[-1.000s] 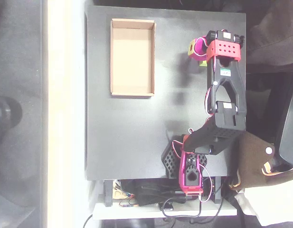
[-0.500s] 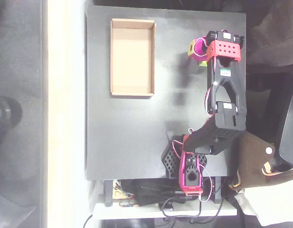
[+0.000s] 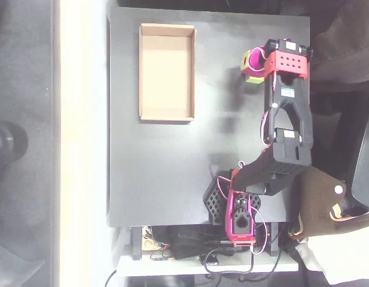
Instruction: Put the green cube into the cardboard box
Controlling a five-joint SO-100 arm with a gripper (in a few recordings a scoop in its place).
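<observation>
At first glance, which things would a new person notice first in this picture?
The red and black arm along the right side of the dark table stands out most. Its magenta gripper sits at the upper right, with the green cube just beneath it. The cardboard box lies open at the upper left.

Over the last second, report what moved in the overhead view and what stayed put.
The gripper with its magenta jaws shifted slightly right and down in the picture, and the green cube shows more clearly beneath it. Whether the jaws grip the cube cannot be told. The cardboard box and the black table stayed as they were.
</observation>
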